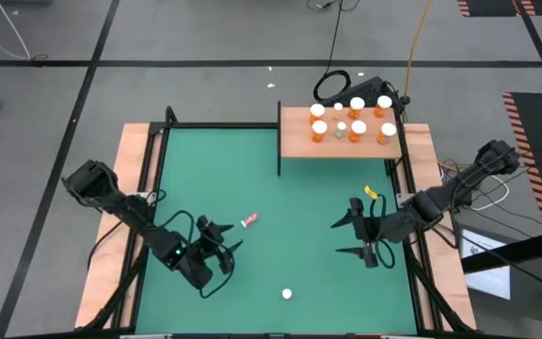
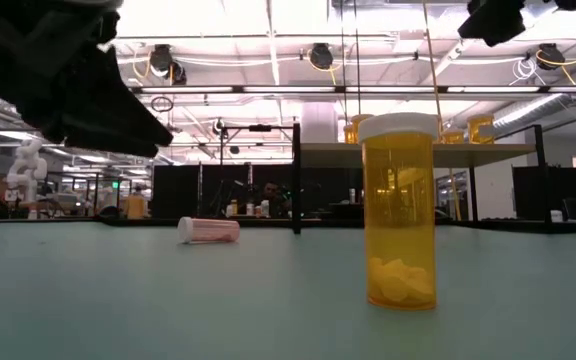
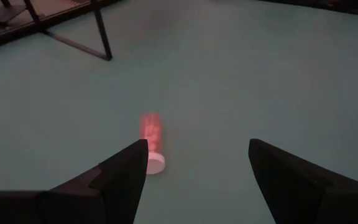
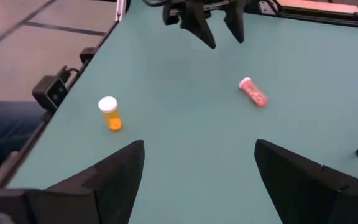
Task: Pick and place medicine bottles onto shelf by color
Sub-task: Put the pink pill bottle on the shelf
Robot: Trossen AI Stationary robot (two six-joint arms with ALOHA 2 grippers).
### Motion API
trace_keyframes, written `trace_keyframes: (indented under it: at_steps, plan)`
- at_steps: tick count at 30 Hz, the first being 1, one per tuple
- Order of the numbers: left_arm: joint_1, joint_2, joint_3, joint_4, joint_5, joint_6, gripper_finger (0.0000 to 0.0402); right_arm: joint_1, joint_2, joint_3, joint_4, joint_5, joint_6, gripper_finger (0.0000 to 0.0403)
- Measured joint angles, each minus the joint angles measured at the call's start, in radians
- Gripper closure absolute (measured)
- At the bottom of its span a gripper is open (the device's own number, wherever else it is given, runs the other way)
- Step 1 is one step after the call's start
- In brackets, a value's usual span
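Left claw (image 1: 226, 250) open, empty; pink bottle (image 1: 249, 220) lies just ahead on desk (image 1: 290, 188). Lower yours straddling body. Right claw (image 1: 353, 236) open, idle; orange bottle (image 1: 287, 294) near it; shelf (image 1: 299, 139) beyond.
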Motion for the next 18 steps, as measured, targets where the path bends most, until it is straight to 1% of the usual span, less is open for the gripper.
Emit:
trace_keyframes:
  at_steps: [3, 6, 12, 15, 18]
  plan:
    - [0.018, 0.000, -0.042, 0.073, -0.001, 0.013, 0.0124, 0.017, 0.000, -0.009, 0.015, 0.016, -0.045, 0.0101]
    - [0.037, 0.000, -0.066, 0.085, 0.002, 0.019, 0.0124, 0.017, -0.004, -0.008, 0.018, 0.016, -0.086, 0.0101]
    - [0.060, 0.000, -0.075, 0.093, 0.024, 0.063, 0.0124, 0.016, -0.024, -0.008, 0.041, 0.020, -0.189, 0.0101]
    - [0.059, 0.001, -0.075, 0.098, 0.024, 0.072, 0.0124, 0.016, -0.035, -0.008, 0.041, 0.020, -0.207, 0.0101]
    - [0.060, 0.034, -0.075, 0.134, 0.020, 0.076, 0.0124, 0.016, -0.040, -0.008, 0.041, 0.020, -0.209, 0.0101]
